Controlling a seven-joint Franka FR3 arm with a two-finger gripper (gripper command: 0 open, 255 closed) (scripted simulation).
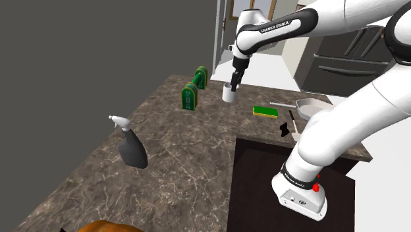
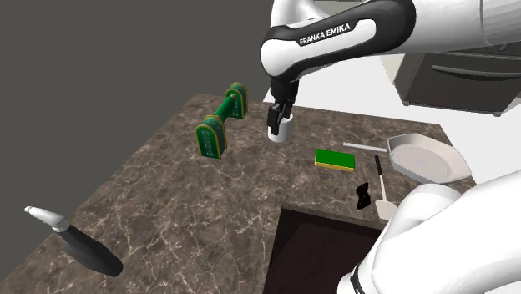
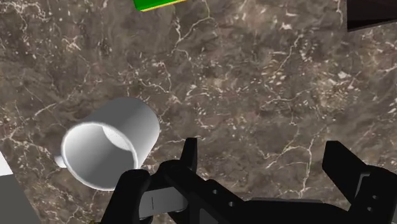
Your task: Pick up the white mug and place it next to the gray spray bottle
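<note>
Broadly, a dark brown marbled worktop (image 1: 191, 165) carried everything, and the white mug (image 1: 228, 94) stood upright on it near its far edge. The white robot arm (image 1: 283, 26) reached out over the worktop and ended directly above the mug. A pale frying pan (image 2: 426, 159) rested well apart from the mug, toward the second exterior view's right. The grey spray bottle (image 1: 132, 148), dark-bodied with a white head, appeared to lie on its side far from the mug, toward the shoulder view's lower left. A green dumbbell-shaped object (image 2: 219, 121) sat near the mug, toward the second exterior view's left. A flat green sponge (image 2: 334, 159) with a yellow edge lay near the mug, between it and the pan. The black tool (image 1: 235, 84) hung just above the mug's rim. Seen from the wrist, its fingers (image 3: 189, 156) stood wide apart, gripping nothing, and the mug sat just outside one finger rather than between the two.
</note>
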